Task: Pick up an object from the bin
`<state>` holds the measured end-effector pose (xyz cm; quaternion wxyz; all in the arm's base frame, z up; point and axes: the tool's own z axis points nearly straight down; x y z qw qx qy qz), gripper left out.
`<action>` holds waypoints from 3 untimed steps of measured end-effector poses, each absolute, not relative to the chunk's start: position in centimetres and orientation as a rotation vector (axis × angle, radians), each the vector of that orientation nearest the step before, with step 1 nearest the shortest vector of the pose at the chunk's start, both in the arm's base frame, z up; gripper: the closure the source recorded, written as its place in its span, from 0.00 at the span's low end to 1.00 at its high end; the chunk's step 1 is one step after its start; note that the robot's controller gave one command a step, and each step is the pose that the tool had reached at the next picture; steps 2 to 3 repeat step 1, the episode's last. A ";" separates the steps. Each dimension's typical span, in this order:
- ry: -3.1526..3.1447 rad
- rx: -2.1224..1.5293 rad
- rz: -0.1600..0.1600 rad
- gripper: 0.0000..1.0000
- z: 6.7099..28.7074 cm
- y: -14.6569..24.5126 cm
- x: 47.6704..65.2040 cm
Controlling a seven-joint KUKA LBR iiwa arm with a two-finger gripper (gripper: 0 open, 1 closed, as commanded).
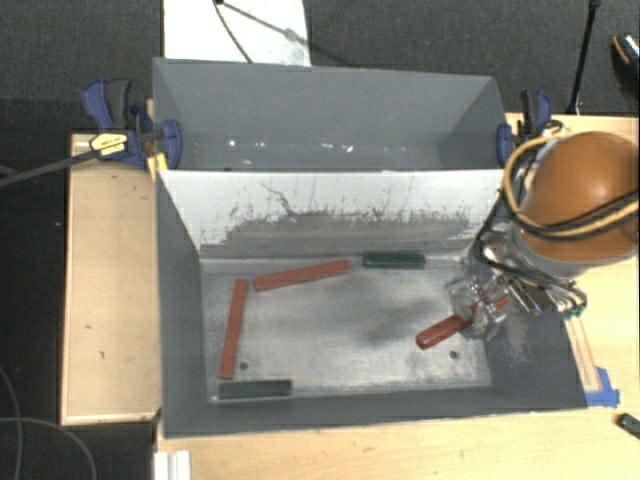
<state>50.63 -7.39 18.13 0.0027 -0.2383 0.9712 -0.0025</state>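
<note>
My gripper is low over the right side of the bin floor, under the arm's orange dome. A short red stick lies slanted there. Its right end runs in between the metal fingers, which are shut on it, and its left end points down and left toward the bin's middle. A small dark green block lies by the back wall, up and left of the gripper.
A long red stick lies slanted near the back wall at centre-left. Another red stick runs front to back along the left wall. A dark green block sits in the front-left corner.
</note>
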 end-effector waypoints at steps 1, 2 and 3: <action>3.052 -0.696 -0.007 1.00 28.1 -8.3 51.4; 3.052 -0.696 -0.007 1.00 28.1 -8.3 51.4; 3.052 -0.696 -0.007 1.00 28.1 -8.3 51.4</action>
